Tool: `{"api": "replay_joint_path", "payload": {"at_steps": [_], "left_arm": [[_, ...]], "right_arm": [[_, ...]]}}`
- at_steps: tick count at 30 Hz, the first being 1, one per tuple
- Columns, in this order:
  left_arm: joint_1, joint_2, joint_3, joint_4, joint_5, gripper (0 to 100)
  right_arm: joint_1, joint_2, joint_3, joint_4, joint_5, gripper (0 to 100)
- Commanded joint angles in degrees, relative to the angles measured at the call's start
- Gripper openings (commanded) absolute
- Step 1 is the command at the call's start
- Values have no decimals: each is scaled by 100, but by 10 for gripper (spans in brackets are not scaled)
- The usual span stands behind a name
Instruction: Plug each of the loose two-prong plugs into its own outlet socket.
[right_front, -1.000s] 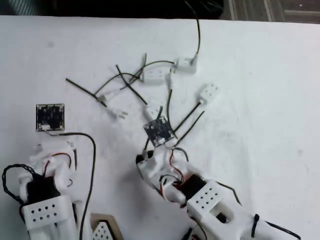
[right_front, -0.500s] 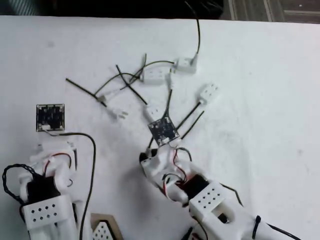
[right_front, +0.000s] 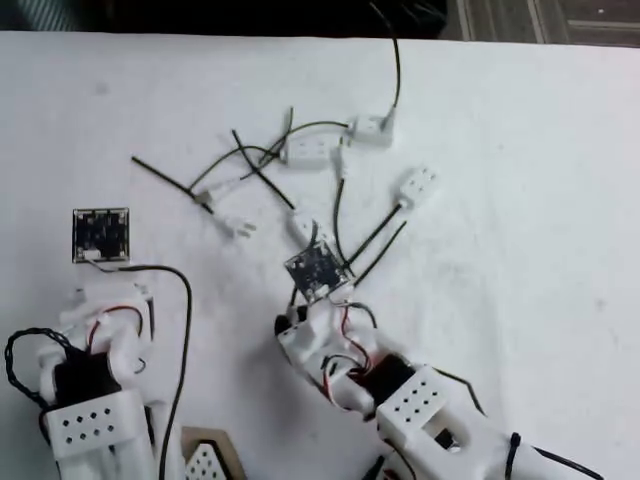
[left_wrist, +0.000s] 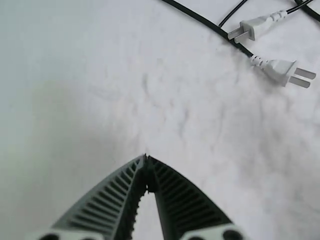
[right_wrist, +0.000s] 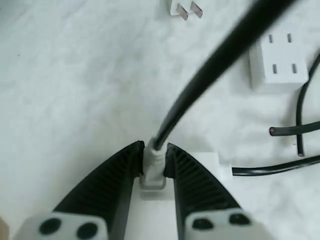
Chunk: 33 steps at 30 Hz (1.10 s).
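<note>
My right gripper (right_wrist: 154, 146) is clamped on a white plug (right_wrist: 150, 170), with an outlet socket (right_wrist: 207, 160) just beneath it. I should keep the prongs square and push straight down. My left gripper (left_wrist: 146, 162) is closed on nothing.

Light: bright, even, from above | Glare: white table (right_front: 520, 200) near washed out in high view | Shadows: soft, thin under cables (right_front: 262, 172); broad dim patch on table before left gripper (left_wrist: 146, 162) | Background: dark past far edge
</note>
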Motion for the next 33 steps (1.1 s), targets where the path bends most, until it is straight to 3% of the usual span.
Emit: {"api": "replay_joint_path", "payload": {"at_steps": [1,8,16,21,33], "left_arm": [[-31,-40,-18,-105,9,24],[-31,-40,-18,-105,9,24],[-31,-40,-9,-105,9,24],[-31,-40,-9,-105,9,24],[-31,-40,-9,-105,9,24]], "right_arm": [[13,84,18,127,97,16],[31,92,123,145,369,16],[48,92,211,180,1284,17],[180,84,9,875,1275,17],[409,57,35,1305,1248,17]]}}
